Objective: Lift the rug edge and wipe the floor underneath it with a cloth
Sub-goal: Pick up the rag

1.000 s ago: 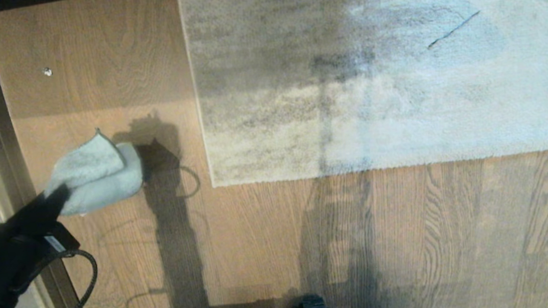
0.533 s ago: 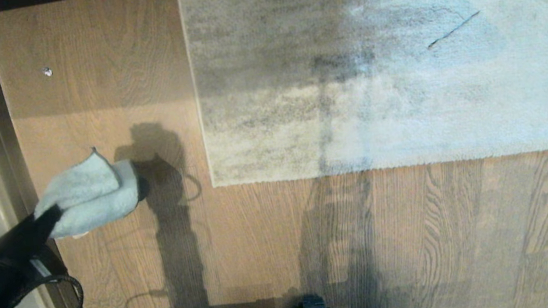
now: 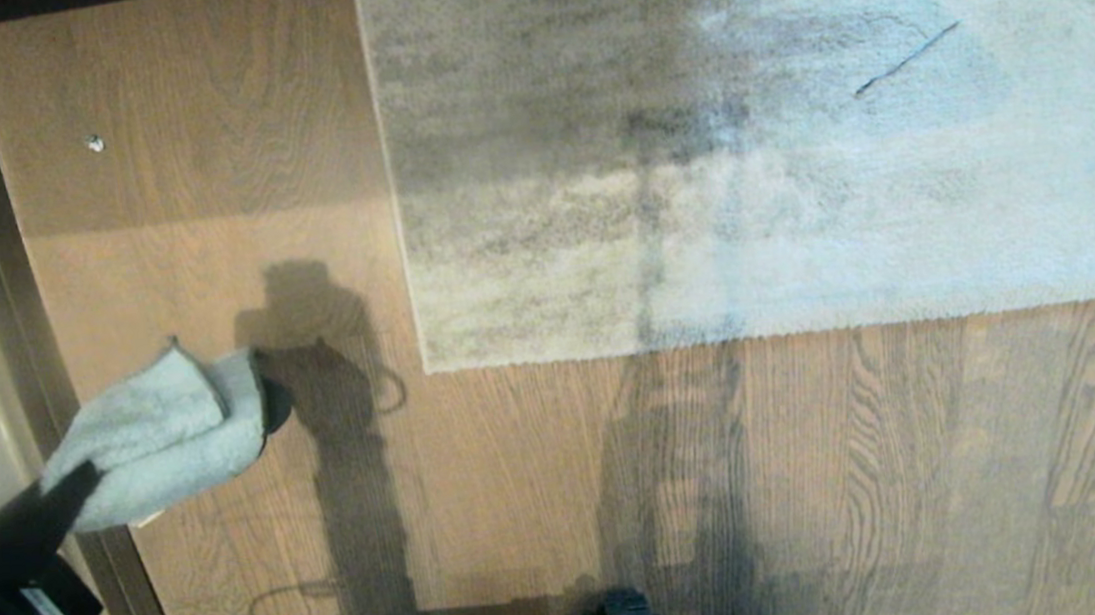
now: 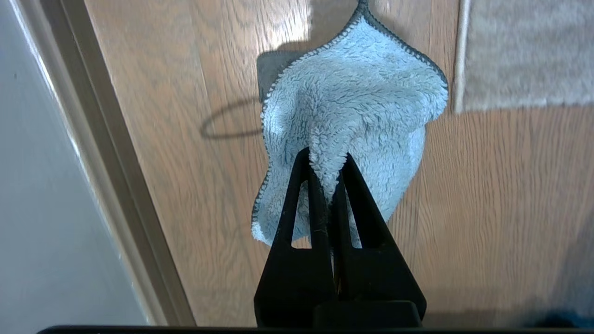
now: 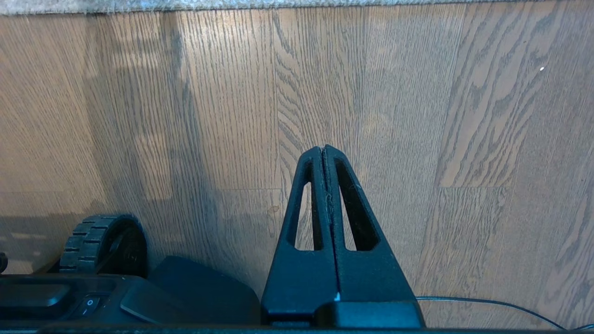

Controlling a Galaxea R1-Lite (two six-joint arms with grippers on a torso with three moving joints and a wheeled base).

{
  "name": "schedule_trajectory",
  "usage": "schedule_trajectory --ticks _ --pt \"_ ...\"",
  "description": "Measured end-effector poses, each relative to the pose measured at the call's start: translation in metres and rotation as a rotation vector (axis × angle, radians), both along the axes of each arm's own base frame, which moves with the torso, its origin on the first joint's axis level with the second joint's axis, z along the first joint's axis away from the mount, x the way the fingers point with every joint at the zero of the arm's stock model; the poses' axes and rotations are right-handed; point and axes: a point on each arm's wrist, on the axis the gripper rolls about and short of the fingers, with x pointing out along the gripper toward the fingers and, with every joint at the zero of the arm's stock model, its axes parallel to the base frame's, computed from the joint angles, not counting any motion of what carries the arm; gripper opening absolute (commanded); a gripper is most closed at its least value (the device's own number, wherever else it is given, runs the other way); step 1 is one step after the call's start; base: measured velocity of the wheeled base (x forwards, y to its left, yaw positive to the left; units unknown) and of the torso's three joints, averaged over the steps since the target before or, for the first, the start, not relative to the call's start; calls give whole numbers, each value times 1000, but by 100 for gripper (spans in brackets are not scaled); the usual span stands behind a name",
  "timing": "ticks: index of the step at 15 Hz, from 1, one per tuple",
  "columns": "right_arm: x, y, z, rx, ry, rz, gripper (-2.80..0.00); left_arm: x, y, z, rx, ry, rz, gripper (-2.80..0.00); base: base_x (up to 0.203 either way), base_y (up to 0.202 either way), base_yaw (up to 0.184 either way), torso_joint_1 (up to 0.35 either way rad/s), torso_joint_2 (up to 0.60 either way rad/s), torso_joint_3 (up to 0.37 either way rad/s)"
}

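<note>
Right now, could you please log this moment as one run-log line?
left gripper: shut on cloth, above floor | right gripper: shut, empty | rug edge: flat

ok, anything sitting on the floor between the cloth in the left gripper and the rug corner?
Nothing visible. The left gripper holds the cloth above bare floor, and the planks over to the rug edge carry only shadows. The rug itself lies flat, not yet lifted. The right gripper hangs shut, off to the side.

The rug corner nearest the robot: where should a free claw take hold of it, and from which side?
Grip the pale grey mottled short-pile rug at its square near-left corner, coming from the bare wood-grain floor. Two free edges meet there and it lies flat, so a finger must probably slide underneath first.
</note>
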Motion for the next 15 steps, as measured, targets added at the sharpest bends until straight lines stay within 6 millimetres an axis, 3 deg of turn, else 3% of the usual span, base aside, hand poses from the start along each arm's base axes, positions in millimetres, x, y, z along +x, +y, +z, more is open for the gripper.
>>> schedule_trajectory --ticks 15 --pt "0 0 0 -1 0 0 -280 -75 2 -30 3 127 3 -280 0 0 0 0 0 0"
